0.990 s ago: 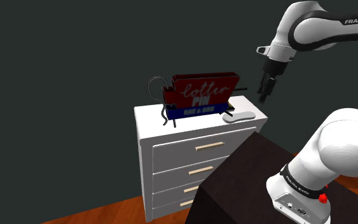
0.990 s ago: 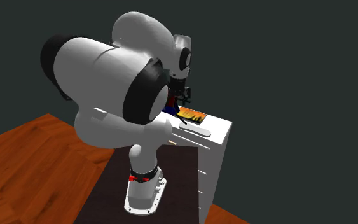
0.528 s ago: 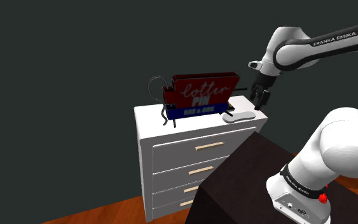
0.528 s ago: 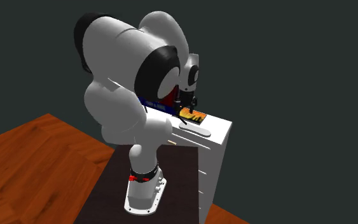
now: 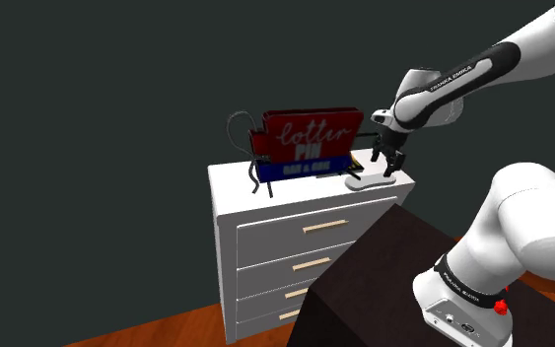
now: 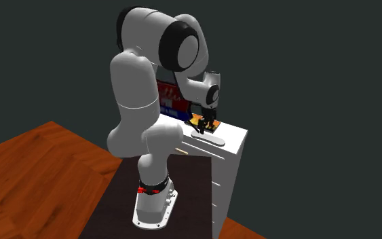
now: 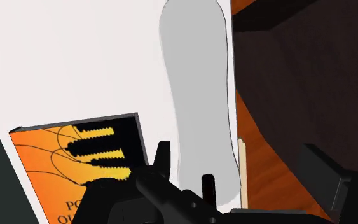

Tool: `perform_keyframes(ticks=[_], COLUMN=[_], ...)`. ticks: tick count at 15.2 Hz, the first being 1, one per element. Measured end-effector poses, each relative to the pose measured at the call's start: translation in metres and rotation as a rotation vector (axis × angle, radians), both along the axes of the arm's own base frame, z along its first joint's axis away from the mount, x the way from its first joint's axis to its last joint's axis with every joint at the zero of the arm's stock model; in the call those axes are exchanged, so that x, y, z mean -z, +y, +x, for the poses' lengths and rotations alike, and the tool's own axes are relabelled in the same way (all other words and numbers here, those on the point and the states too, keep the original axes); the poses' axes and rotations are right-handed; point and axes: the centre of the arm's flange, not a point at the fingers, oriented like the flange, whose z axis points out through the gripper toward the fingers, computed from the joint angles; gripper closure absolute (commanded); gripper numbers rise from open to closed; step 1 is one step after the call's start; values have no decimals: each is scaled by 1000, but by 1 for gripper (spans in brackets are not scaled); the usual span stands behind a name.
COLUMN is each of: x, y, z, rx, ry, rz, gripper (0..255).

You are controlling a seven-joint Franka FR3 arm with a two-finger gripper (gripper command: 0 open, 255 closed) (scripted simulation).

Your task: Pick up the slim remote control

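Above the white dresser (image 5: 295,212), the gripper (image 5: 382,170) hangs spread open and empty, just over the grey slim remote control (image 5: 369,181).

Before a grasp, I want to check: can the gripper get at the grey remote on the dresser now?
Probably yes. The open gripper hangs just above the remote with nothing between them; the red and blue box stands right beside the gripper.

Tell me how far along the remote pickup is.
Approach looks done: the jaws stand open right over the pale grey remote, which lies flat on the white dresser. In hand: lining up on it. Left: lowering, closing and lifting; nothing is gripped yet.
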Motion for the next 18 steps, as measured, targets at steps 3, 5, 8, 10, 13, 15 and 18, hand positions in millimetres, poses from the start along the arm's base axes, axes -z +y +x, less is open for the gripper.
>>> perform_keyframes(ticks=[3, 5, 8, 10, 13, 15, 18], x=[29, 39, 55, 65, 68, 69, 69], y=[-6, -6, -7, -7, -7, -7, -7], z=[10, 12, 11, 12, 12, 12, 12], rx=[-92, -105, -109, -109, -108, -108, -109], ry=[-1, -2, -3, -4, -4, -5, -5], rz=[-6, -9, -10, -11, -10, -10, -10], gripper=[0, 0, 0, 0, 255, 255, 255])
